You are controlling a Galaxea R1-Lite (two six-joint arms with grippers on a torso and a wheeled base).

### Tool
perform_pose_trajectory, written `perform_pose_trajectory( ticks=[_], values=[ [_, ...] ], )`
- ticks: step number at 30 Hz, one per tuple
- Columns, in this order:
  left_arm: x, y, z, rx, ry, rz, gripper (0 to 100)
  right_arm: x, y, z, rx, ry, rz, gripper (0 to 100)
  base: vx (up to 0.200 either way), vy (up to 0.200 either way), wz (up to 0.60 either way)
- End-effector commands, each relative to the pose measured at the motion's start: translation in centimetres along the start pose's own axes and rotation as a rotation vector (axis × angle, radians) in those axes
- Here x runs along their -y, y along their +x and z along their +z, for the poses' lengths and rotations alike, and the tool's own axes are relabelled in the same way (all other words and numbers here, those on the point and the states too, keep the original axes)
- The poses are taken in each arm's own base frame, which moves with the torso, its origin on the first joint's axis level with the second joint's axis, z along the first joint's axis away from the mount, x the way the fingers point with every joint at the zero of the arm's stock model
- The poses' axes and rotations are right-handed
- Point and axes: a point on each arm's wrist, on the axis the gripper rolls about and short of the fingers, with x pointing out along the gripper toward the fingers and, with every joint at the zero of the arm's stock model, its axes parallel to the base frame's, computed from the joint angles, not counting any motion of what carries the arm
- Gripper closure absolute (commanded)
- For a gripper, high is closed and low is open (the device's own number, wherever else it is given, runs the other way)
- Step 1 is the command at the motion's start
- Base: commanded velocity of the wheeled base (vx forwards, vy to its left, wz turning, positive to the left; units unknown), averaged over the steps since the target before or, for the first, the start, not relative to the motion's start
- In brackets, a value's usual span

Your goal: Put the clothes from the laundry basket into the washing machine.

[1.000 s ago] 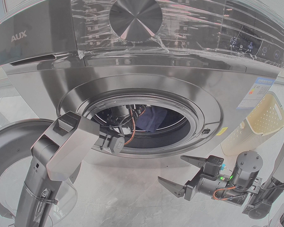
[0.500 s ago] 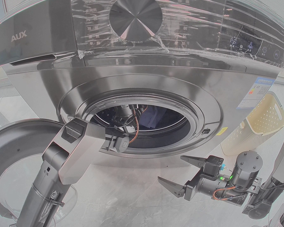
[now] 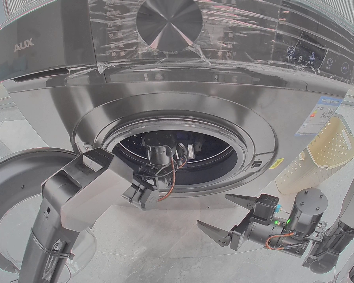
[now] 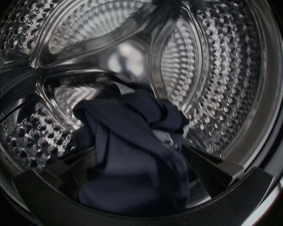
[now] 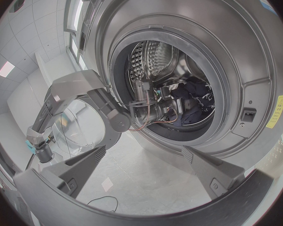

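Inside, crumpled navy clothes (image 4: pixel 132 148) heap in the drum (image 4: pixel 229 63), both arms' jaws apart.

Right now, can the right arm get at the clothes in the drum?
Probably not cleanly: the left gripper and its wrist sit in the door opening before the dark clothes. The right gripper hangs open outside.
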Motion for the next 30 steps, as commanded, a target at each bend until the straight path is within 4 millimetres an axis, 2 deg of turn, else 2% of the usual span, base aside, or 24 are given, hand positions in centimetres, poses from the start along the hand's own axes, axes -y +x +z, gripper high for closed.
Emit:
perform_pose_trajectory(
  ticks=[1, 6, 8, 9, 10, 15, 16, 18, 23, 30],
  values=[
    [2.7, -7.1, 3.1, -0.108, 0.097, -0.088, 0, 0.0, -0.2, 0.1, 0.005, 0.000, 0.000, 0, 0.000, 0.000, 0.00],
    [3.9, -11.5, 1.8, -0.170, 0.116, -0.157, 0, -0.1, -0.3, 0.1, 0.003, 0.000, 0.000, 0, 0.000, 0.000, 0.00],
    [4.3, -12.7, 1.7, -0.173, 0.112, -0.186, 0, -0.1, -0.4, 0.2, 0.005, 0.001, 0.000, 0, 0.000, 0.000, 0.00],
    [4.9, -14.0, 1.7, -0.181, 0.112, -0.213, 0, -0.1, -0.6, 0.4, 0.014, 0.001, -0.001, 0, 0.000, 0.000, 0.00],
    [5.0, -14.3, 1.7, -0.183, 0.112, -0.217, 0, -0.1, -0.7, 0.5, 0.017, 0.001, -0.002, 0, 0.000, 0.000, 0.00],
    [5.3, -18.9, 4.4, -0.198, 0.089, -0.268, 0, 0.1, -2.4, 0.7, 0.017, 0.002, -0.013, 0, 0.000, 0.000, 0.00],
    [5.3, -19.0, 4.5, -0.199, 0.087, -0.269, 0, 0.1, -2.4, 0.7, 0.015, 0.002, -0.014, 0, 0.000, 0.000, 0.00],
    [5.3, -22.2, 5.9, -0.215, 0.070, -0.309, 0, 0.2, -3.7, 1.0, 0.024, 0.005, -0.024, 0, 0.000, 0.000, 0.00],
    [4.5, -26.2, 6.6, -0.251, 0.057, -0.344, 0, 0.7, -5.0, 2.2, 0.084, 0.028, -0.087, 0, 0.000, 0.000, 0.00],
    [2.8, -29.2, 7.6, -0.218, 0.041, -0.335, 0, 0.6, -6.7, 3.3, 0.143, 0.039, -0.100, 0, 0.000, 0.000, 0.00]
  ],
)
